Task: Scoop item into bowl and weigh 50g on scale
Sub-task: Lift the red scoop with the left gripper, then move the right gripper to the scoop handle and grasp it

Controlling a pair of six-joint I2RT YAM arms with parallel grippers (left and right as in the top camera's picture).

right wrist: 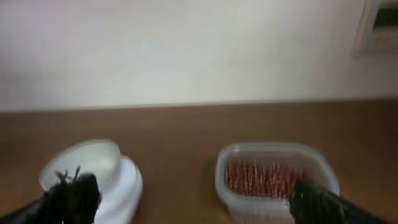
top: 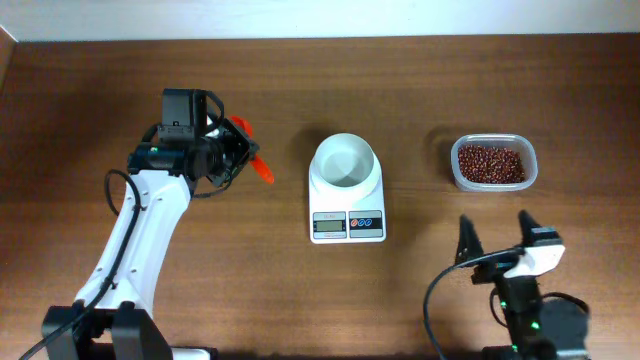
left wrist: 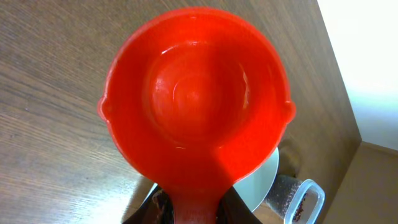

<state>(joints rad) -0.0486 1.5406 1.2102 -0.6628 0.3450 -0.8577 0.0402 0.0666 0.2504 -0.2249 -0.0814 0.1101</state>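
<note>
Left gripper (top: 232,150) pinched the empty scoop (left wrist: 196,93) at the scale's (top: 347,226) 9 o'clock, right gripper (top: 495,240) spread at 4; beans (top: 491,163) sat in the tub (top: 533,165) at 3, so I'd have carried it high over the bowl (top: 345,165) on the scale, then dipped shallow

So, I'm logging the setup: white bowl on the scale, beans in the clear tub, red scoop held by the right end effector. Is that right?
Not quite: the left wrist view shows the red scoop held by the left end effector; the right end effector is open. The bowl on the scale and beans in the tub are right.
</note>
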